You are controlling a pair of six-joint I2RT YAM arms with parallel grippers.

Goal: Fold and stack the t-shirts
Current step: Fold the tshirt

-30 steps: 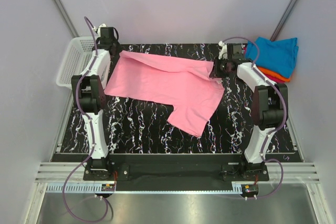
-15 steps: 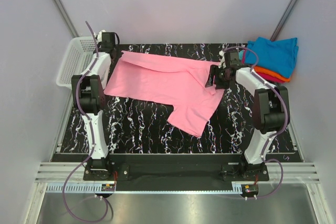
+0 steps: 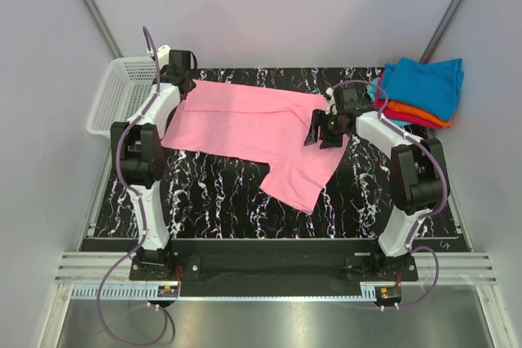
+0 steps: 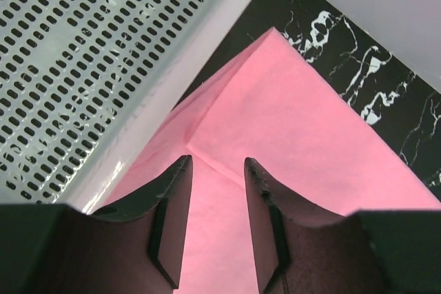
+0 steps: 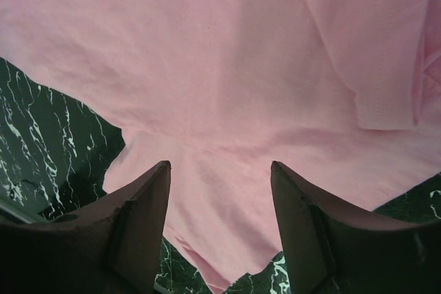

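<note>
Fingers (image 4: pixel 172 218) of the left gripper (image 4: pixel 218 163), left wrist view: apart by a moderate gap, nothing between them. Below them lies the far-left corner of the pink t-shirt (image 4: pixel 289 122), 1 layer folded over another. The white mesh basket (image 4: pixel 76 53) stands just beside that corner, on the black marbled table (image 4: pixel 372 80).

Right wrist view: right gripper (image 5: pixel 220 166) spread wide, holding nothing, hanging over the pink t-shirt (image 5: pixel 227 53); a sleeve fold shows at upper right and table at the lower corners.

Top external view: the pink t-shirt (image 3: pixel 245 124) is spread across the table's (image 3: pixel 212 193) far half, 1 flap reaching toward the near side. 1 second ago both grippers were pinching it, the left at the far-left corner and the right at the far-right edge; both have since let go. The ridge along the far edge now lies flatter. The right gripper (image 3: pixel 320 132) has shifted inward over the cloth; the left gripper (image 3: pixel 183 79) has drawn slightly back. The stack of folded t-shirts (image 3: pixel 420 91), teal on top, is unchanged at far right.
</note>
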